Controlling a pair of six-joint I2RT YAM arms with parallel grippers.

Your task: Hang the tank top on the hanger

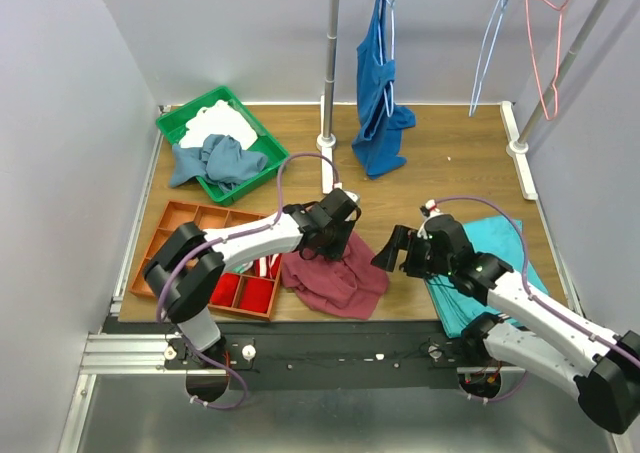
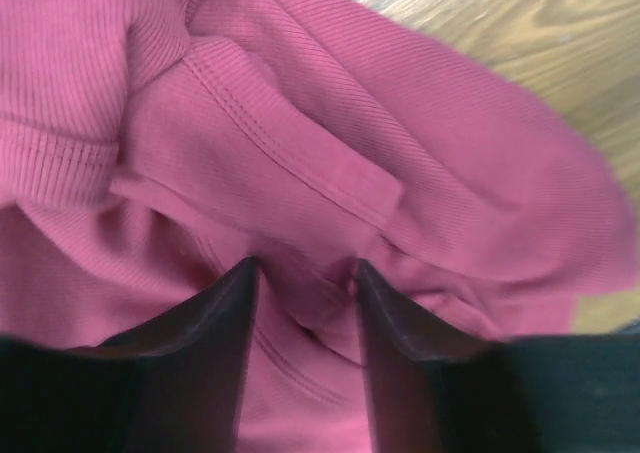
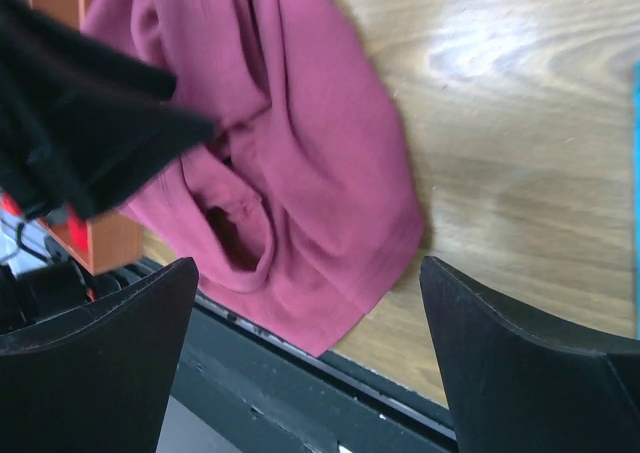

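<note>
The maroon tank top [image 1: 340, 283] lies crumpled on the wooden table near the front edge, beside the orange tray. My left gripper [image 1: 335, 241] is down on its upper part. In the left wrist view the gripper [image 2: 303, 265] has its jaws partly apart, their tips pressed into the tank top [image 2: 330, 143] with a fold of cloth between them. My right gripper [image 1: 392, 253] is wide open and empty just right of the top; in the right wrist view the gripper [image 3: 307, 263] looks onto the tank top [image 3: 300, 153]. The pale blue-white hanger [image 1: 490, 48] hangs at the back right.
A royal-blue top [image 1: 380, 93] hangs at the back centre beside a grey pole [image 1: 330, 63]. A salmon-pink hanger [image 1: 545, 48] hangs far right. A green tray [image 1: 170, 125] of clothes stands back left, an orange compartment tray [image 1: 185, 228] front left. Turquoise trousers [image 1: 500, 243] lie under my right arm.
</note>
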